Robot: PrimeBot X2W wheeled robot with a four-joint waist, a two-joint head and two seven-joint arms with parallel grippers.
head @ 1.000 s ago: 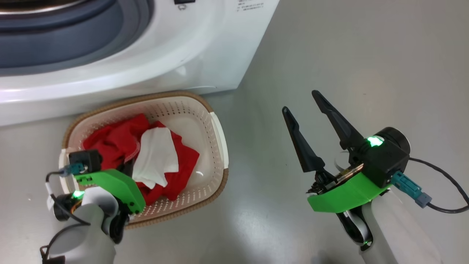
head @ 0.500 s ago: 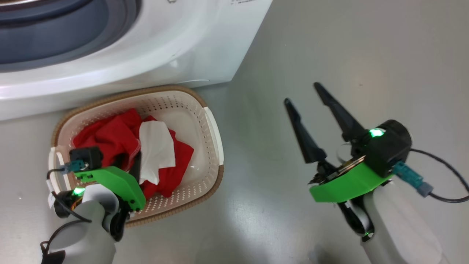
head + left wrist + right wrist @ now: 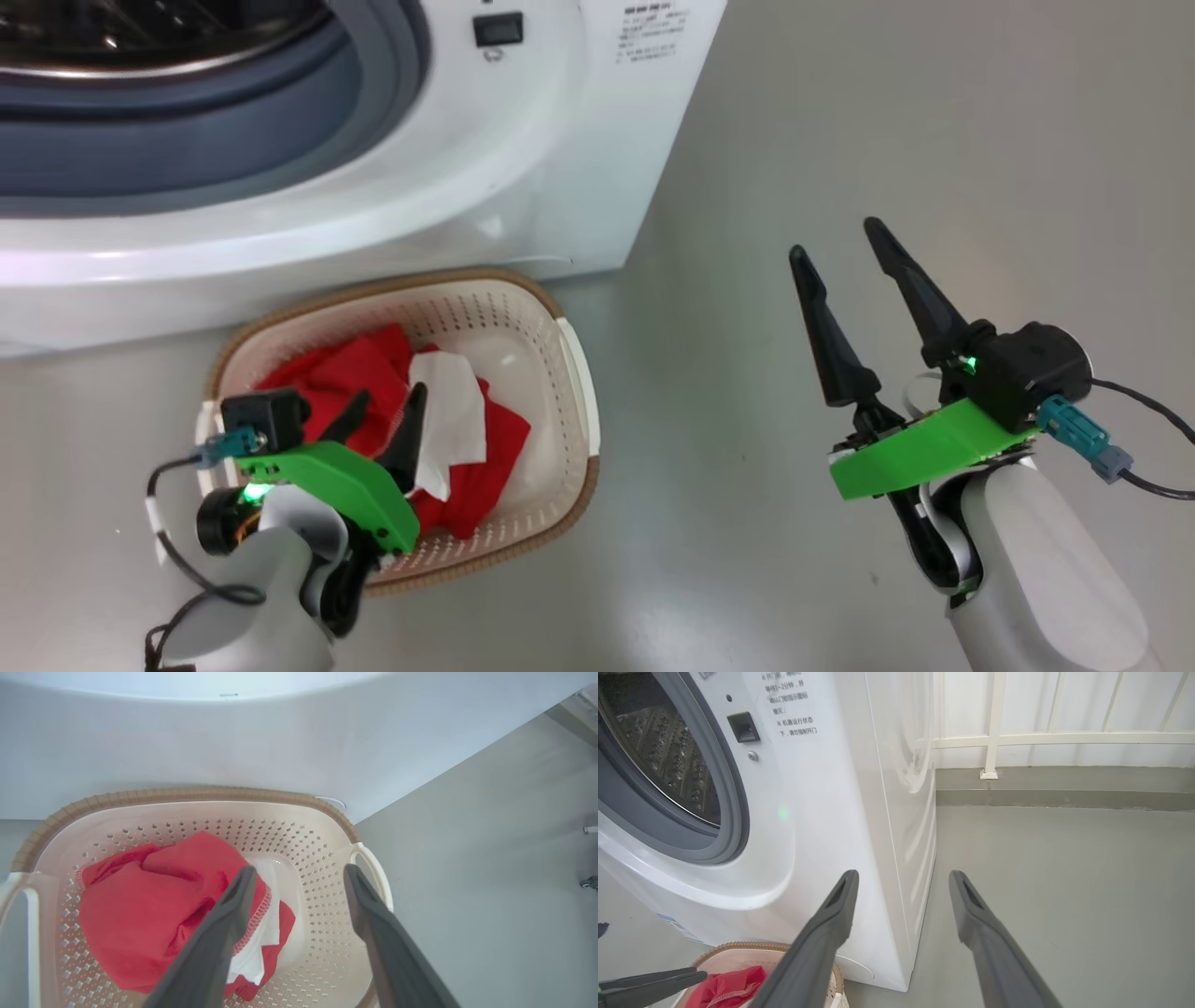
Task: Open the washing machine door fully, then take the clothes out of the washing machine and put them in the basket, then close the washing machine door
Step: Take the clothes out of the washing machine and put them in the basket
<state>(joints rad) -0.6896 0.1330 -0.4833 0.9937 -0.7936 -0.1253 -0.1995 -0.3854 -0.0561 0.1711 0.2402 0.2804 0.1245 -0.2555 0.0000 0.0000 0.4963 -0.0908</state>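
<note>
Open floor, clothes in basket seemingly touching washing machine, left claw and right claw spread

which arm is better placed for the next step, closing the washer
Probably left: left gripper, fingers open and empty above the clothes in the basket, sits before the washing machine's opening; right gripper hangs over floor past its right corner.

A laundry corner, maybe a balcony or utility room: a white front-loading washer stands on bare grey floor, a basket of clothes before it, white railing behind.
</note>
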